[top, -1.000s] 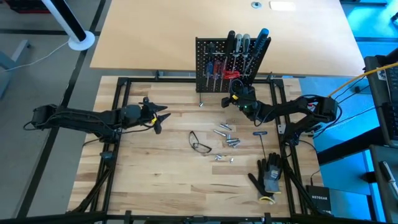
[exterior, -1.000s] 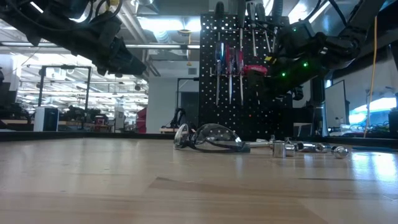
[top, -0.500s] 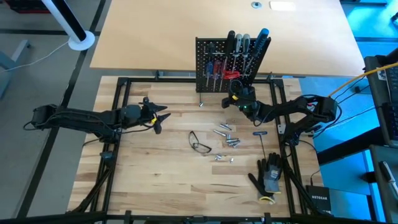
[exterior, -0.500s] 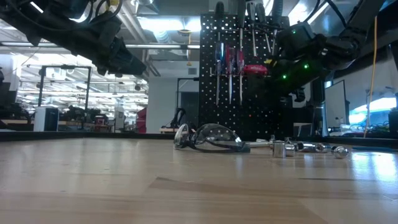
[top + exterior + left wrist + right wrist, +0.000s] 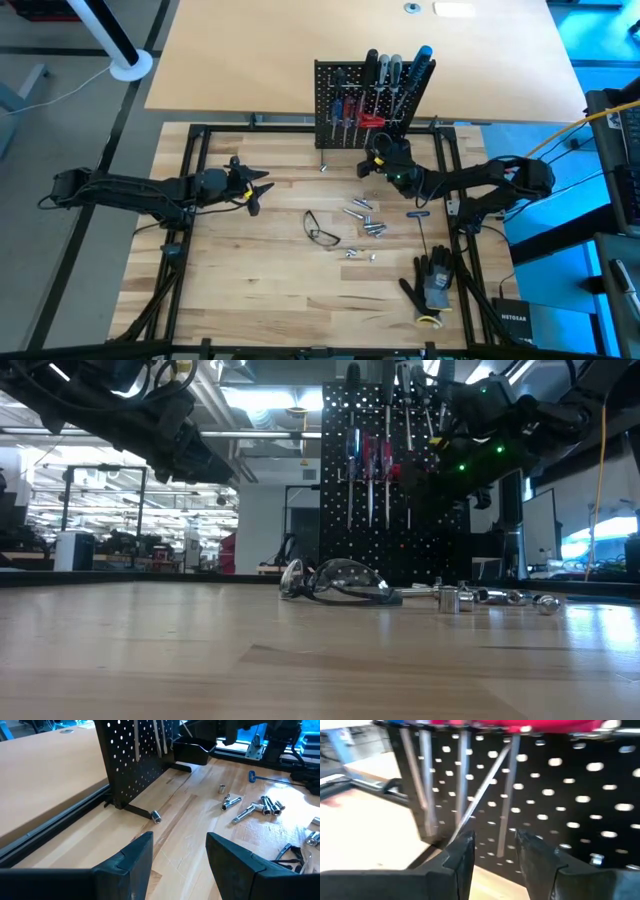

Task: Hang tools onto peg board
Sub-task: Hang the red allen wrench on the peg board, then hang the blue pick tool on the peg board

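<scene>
While screwdrivers (image 5: 375,100) hang on the peg board (image 5: 330,85), sockets (image 5: 365,220) lie loose.

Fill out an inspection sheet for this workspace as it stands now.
Surface: wooden table, bare wood around the items.
Job's things: peg board upright at the far edge, several tools hanging on it.
Clutter: safety glasses, metal sockets, black gloves, T-handle key.
Grippers: right gripper just in front of the peg board, fingers apart, holding nothing; left gripper open over the table's left side, holding nothing.
Cables: bundles along both arms; yellow cable at right.
Surroundings: workshop beyond the table; no person seen.
</scene>
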